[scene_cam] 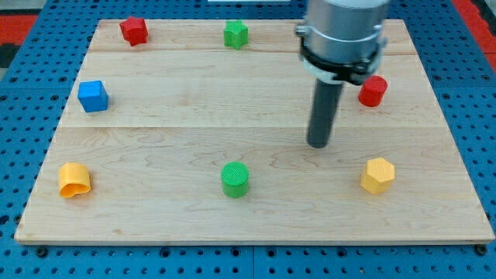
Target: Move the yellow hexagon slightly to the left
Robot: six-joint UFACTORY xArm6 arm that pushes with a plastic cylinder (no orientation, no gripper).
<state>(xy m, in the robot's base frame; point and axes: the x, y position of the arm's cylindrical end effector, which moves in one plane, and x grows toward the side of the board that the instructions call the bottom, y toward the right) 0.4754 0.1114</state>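
The yellow hexagon (377, 175) lies on the wooden board (155, 124) at the lower right. My tip (318, 144) rests on the board up and to the left of it, clearly apart from it. The tip stands between the green cylinder (235, 179) at the bottom centre and the red cylinder (373, 91) at the right.
A yellow block (74, 180) of unclear shape lies at the lower left. A blue cube (93, 96) sits at the left. A red block (133, 30) and a green block (235, 34) lie along the top edge. Blue pegboard surrounds the board.
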